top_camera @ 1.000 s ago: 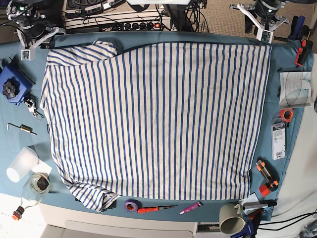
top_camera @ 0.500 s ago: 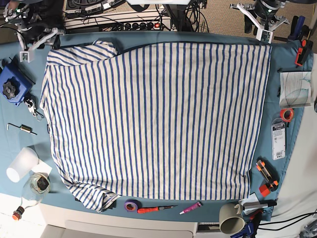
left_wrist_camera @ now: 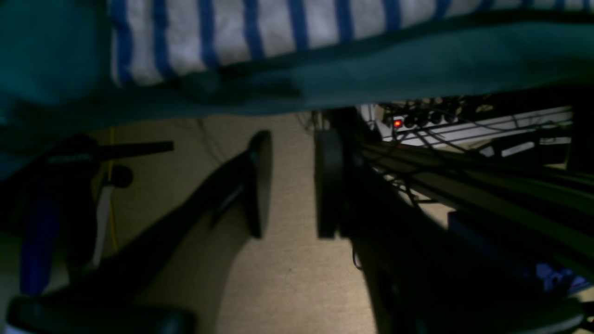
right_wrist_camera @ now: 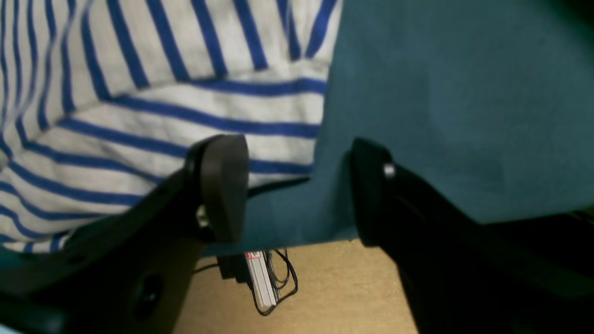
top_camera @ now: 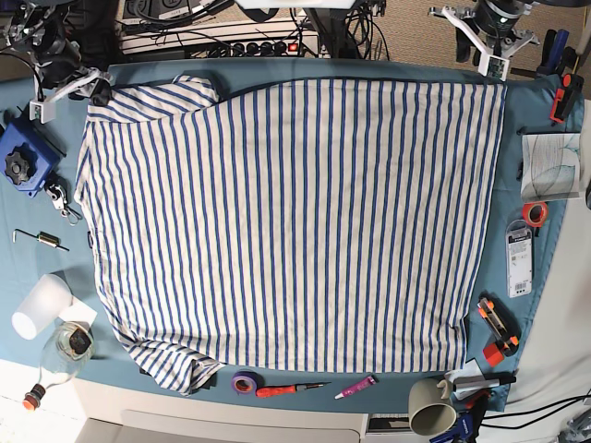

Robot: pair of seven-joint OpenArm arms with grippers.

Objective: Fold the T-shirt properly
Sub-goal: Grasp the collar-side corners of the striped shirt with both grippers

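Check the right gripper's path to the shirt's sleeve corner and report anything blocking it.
Nothing visible blocks it. The right gripper stands open at the table edge, one finger over the T-shirt sleeve, with only bare teal table cover beside it.

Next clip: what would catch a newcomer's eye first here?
The large white T-shirt with thin blue stripes dominates, spread flat over most of the teal-covered table. Around it lies clutter: a blue block with a black knob at the base view's left edge, a grey-green mug at the bottom right. The right gripper hangs open at the shirt's sleeve corner.
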